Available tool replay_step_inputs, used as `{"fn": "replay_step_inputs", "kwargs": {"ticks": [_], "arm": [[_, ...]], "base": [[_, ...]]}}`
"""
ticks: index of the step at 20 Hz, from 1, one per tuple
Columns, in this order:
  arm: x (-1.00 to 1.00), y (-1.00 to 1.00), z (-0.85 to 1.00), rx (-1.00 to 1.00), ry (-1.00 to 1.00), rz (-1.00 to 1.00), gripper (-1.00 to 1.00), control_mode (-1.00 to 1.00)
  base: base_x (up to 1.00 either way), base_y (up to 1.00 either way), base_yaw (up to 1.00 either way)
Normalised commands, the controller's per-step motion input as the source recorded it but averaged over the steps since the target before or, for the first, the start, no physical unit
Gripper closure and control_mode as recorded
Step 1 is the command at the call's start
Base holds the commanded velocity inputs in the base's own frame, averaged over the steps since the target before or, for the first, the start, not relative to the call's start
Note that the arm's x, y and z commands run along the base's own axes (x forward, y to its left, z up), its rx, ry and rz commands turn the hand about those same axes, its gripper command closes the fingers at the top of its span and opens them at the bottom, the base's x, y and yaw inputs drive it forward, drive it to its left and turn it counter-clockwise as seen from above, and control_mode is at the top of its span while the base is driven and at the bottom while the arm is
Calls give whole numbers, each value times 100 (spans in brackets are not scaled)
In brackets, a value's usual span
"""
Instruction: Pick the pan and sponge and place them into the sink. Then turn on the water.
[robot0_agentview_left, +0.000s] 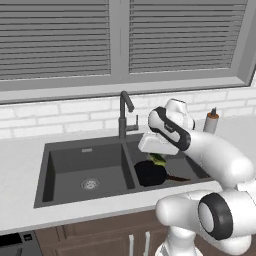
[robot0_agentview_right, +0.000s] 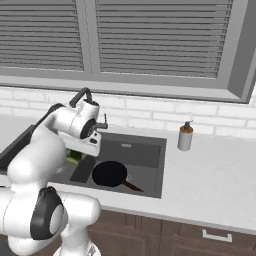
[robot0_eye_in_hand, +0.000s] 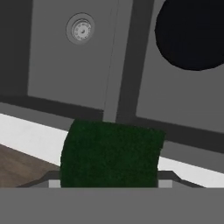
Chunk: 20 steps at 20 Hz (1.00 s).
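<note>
Sponge (robot0_eye_in_hand: 109, 153) sits clamped in my jaws, low in frame; pan (robot0_agentview_right: 110, 173) already lies in the sink (robot0_agentview_left: 47, 170). Next: part jaws over a basin.

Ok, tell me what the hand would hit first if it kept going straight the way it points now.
Probably the sink. The hand, holding the sponge, points down near the divider between the basins; the pan lies off to one side. Depth is unclear.
</note>
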Motion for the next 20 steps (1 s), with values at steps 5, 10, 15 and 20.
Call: {"fn": "replay_step_inputs", "kwargs": {"ticks": [5, 10, 15, 20], "arm": [[10, -83, 0, 1, 6, 5, 100, -100], [15, -77, 0, 1, 7, 5, 100, -100], [43, -53, -10, 3, 4, 6, 100, -100], [60, -18, -35, 0, 1, 2, 100, -100]], "base": [[0, 0, 0], [0, 0, 0], [0, 0, 0], [0, 0, 0]]}}
